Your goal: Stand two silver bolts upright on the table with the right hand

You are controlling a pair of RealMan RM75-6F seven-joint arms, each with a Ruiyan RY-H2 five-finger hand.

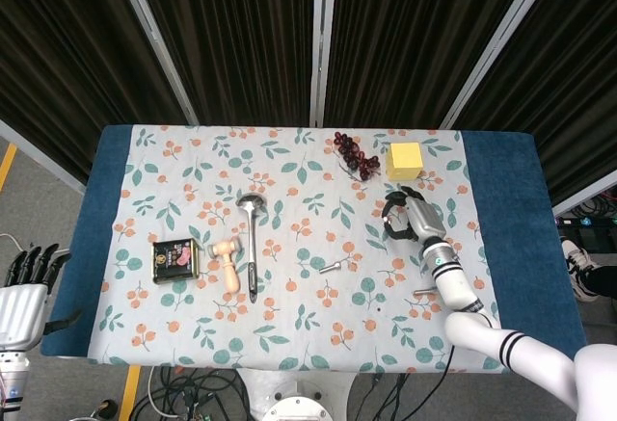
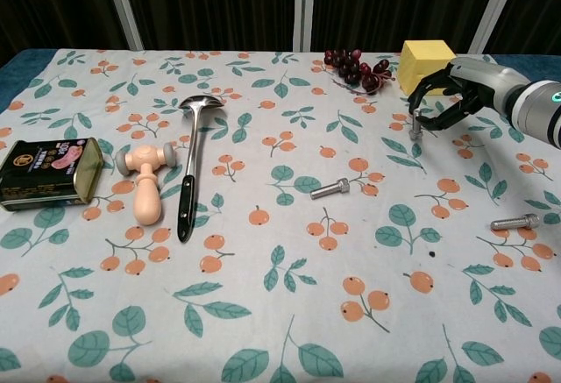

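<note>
From the head view, our right hand [image 1: 413,217] hovers at three o'clock on the floral tablecloth [image 1: 289,175], one short silver steel bolt [image 1: 332,267] lying near centre. In the chest view a small upright silver bolt [image 2: 415,131] stands under its fingers [image 2: 419,104]; we cannot tell if they pinch it. Another silver bolt [image 2: 514,222] lies at four o'clock, so we judge the first stand-up is finishing, and next we would lift away.

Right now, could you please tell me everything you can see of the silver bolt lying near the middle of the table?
The silver bolt is short, metallic and shiny, with a wider head at its right end and a plain shank. It lies on its side, slightly angled, on the floral tablecloth. Nothing touches it; the right hand is well away.
</note>
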